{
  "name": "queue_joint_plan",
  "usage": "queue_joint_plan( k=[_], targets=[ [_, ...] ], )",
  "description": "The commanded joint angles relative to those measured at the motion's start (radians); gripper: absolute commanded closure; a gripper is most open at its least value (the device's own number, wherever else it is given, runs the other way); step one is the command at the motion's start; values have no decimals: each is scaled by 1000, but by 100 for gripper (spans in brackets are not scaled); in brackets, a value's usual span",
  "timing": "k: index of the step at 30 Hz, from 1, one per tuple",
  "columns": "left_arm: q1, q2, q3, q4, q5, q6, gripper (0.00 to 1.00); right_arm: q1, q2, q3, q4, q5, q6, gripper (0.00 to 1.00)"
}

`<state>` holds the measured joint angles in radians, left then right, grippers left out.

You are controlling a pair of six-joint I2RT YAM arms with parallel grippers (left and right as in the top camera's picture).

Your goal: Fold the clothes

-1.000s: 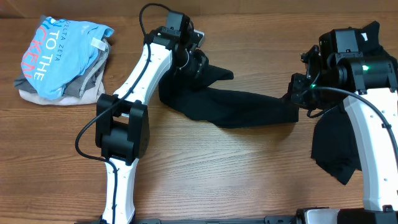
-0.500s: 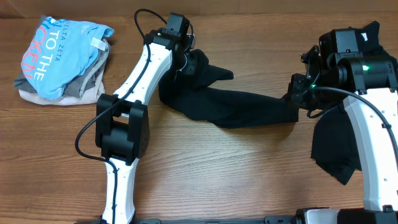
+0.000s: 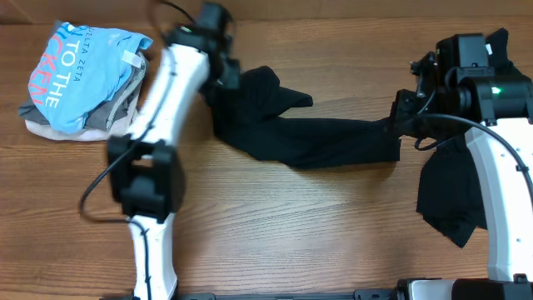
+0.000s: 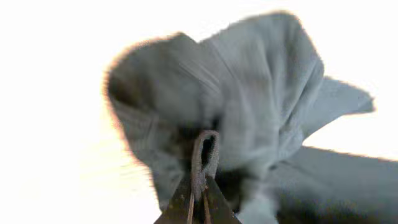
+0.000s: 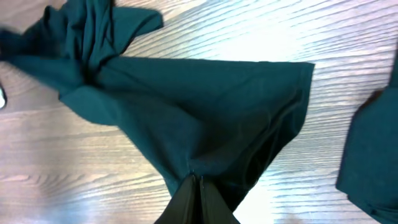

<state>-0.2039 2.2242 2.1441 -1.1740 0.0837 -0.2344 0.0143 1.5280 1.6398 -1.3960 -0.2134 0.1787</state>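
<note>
A black shirt (image 3: 321, 142) lies stretched across the middle of the table, bunched at its left end and pulled flat toward the right. My left gripper (image 3: 226, 82) is shut on a fold of that bunched end; in the left wrist view the fabric (image 4: 249, 93) bulges above the closed tips (image 4: 200, 180). At the shirt's right edge my right gripper (image 3: 398, 125) is shut on the hem, and the right wrist view shows the cloth (image 5: 205, 106) fanning out from its tips (image 5: 198, 177). A second black garment (image 3: 450, 196) lies under the right arm.
A pile of folded clothes, topped by a light-blue lettered tee (image 3: 79, 71) over grey and beige garments, sits at the far left. The left arm (image 3: 154, 142) crosses the table's left half. The right arm (image 3: 504, 192) runs down the right edge.
My left gripper has closed on the shirt's bunched end and the left arm has swung to the left, blurring in motion. The right gripper has kept its grip, shifting slightly.
</note>
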Motion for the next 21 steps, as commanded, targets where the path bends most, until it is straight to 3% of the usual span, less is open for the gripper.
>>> queue_joint_plan(
  k=[1, 12, 16, 21],
  targets=[
    [106, -214, 130, -44, -21, -13, 96, -50, -8, 49, -5, -10, -25, 96],
    [261, -470, 148, -49, -23, -13, 96, -174, -8, 277, -107, -5, -53, 96],
    [295, -502, 149, -45, -35, -13, 96, -293, -8, 310, -146, -8, -53, 96],
    [301, -504, 149, -61, 21, -14, 96, -335, -5, 307, -178, -36, -79, 96]
  ],
)
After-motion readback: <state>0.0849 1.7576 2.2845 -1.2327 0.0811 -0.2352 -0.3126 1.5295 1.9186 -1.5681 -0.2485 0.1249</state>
